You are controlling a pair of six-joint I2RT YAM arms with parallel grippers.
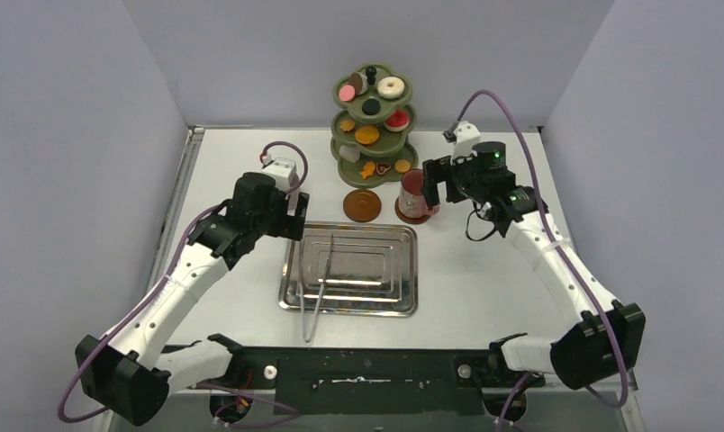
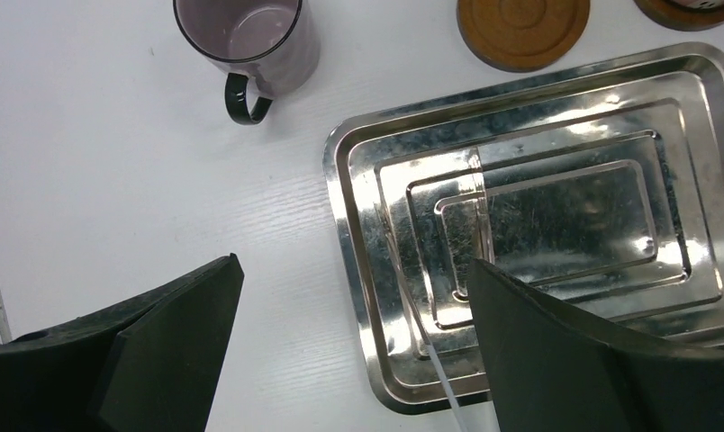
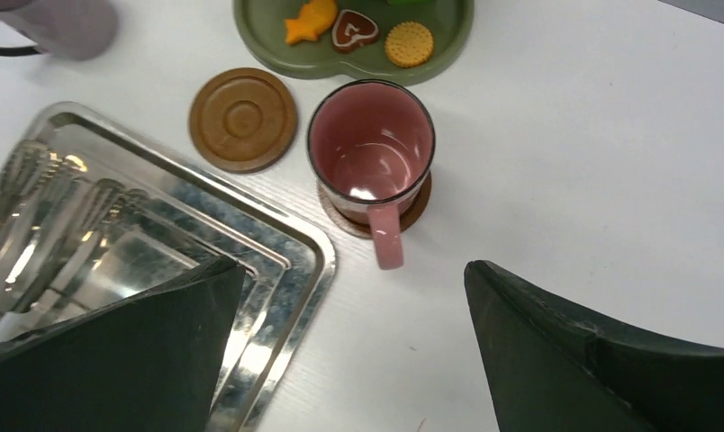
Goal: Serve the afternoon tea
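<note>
On the left, the left gripper (image 2: 354,265) hangs over bare table with its jaws spread wide and nothing between them. Ahead of it and a touch to its left stands the mauve mug (image 2: 250,45), upright and empty, its dark handle pointing back toward the fingers. That is the relation we're watching: this arm is plainly the nearer one, and we judge the mug goes next.

Moving right, the steel tray (image 2: 333,180) lies just beside the gripper, with the metal tongs (image 1: 315,288) lying across its short side and jutting over the front rim. Past the tray's far edge sits the bare coaster (image 2: 523,31), the likely home for that mug. The path there runs along the tray's far rim, so we'd carry high.

Further right, the pink mug (image 3: 372,148) stands on its own coaster (image 3: 419,202), with the olive stand (image 3: 277,49) just behind, holding sweets. The right gripper (image 3: 354,265) is above it, jaws apart and empty.
</note>
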